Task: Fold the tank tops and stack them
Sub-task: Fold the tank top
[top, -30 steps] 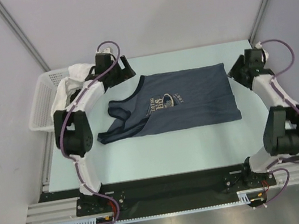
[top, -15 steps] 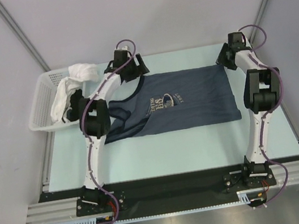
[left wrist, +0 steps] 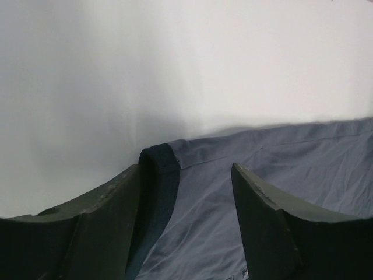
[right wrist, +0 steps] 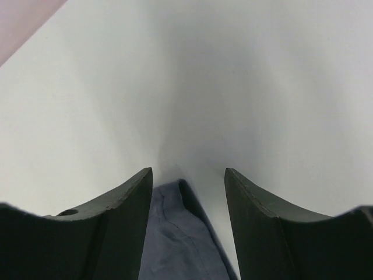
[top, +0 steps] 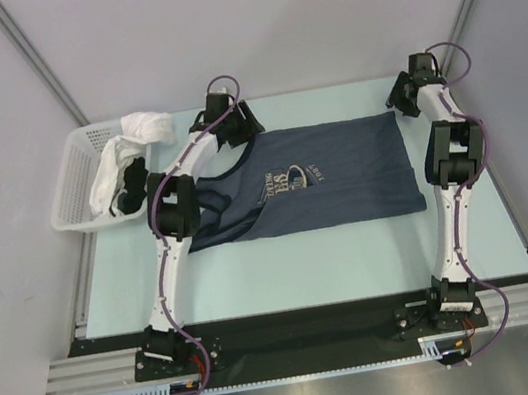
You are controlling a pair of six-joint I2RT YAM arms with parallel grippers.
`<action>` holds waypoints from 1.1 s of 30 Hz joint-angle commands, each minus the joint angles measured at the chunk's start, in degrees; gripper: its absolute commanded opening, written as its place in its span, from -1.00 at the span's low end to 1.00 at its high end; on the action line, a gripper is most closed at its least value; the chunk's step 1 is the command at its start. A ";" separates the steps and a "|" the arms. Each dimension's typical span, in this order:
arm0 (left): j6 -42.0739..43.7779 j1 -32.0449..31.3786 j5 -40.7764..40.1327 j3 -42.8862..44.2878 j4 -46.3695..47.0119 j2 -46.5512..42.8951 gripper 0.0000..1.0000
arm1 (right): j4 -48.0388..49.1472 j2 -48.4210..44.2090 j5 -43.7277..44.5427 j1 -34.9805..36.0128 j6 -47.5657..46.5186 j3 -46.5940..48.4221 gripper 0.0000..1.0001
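The slate-blue tank top (top: 331,176) lies flat mid-table, chest print up, straps to the left. My left gripper (top: 240,126) is down at its far left strap. In the left wrist view that gripper (left wrist: 186,175) is open, its fingers (left wrist: 105,221) standing either side of the dark strap end (left wrist: 156,160). My right gripper (top: 403,93) is at the far right hem corner. In the right wrist view it (right wrist: 188,175) is open, with the hem corner (right wrist: 175,233) lying between the fingers, unpinched. A black cloth (top: 130,196), apparently the black tank top, lies in the basket.
A white lattice basket (top: 70,179) stands at the table's far left, with white cloth (top: 143,128) draped over its rim. Grey walls and slanted frame posts (top: 37,63) close off the back. The arms' bases sit on the black rail (top: 296,329) at the near edge.
The left arm moved slightly right and down to the strap, and its jaws narrowed. The right arm reached out to the far hem corner. The tank top has not moved.
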 commanded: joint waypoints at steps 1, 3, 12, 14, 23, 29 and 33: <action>-1.36 0.09 0.36 2.04 2.71 -0.17 0.33 | -1.63 2.20 -3.46 0.27 0.17 4.04 0.15; -1.53 0.27 0.27 2.04 3.24 0.18 0.27 | -1.45 2.82 -4.94 0.36 0.96 4.04 0.10; -4.43 1.15 2.30 2.57 4.74 2.03 -0.17 | -0.66 0.46 -5.22 1.06 1.49 0.35 -0.37; -4.35 1.15 2.38 2.57 5.00 1.94 -0.30 | 0.91 -0.78 -4.87 0.97 1.84 -1.32 -0.61; -3.82 2.99 3.00 2.39 6.67 0.45 -0.99 | 0.83 -3.15 -4.69 0.36 2.02 -1.32 -1.00; -1.54 3.17 2.38 0.91 7.11 -1.66 -1.00 | 2.06 -6.22 -5.39 0.01 2.63 -4.65 -1.00; -0.92 3.17 2.91 -2.96 9.65 -4.64 -0.99 | 4.78 -9.21 -6.01 -0.52 3.68 -9.23 -1.00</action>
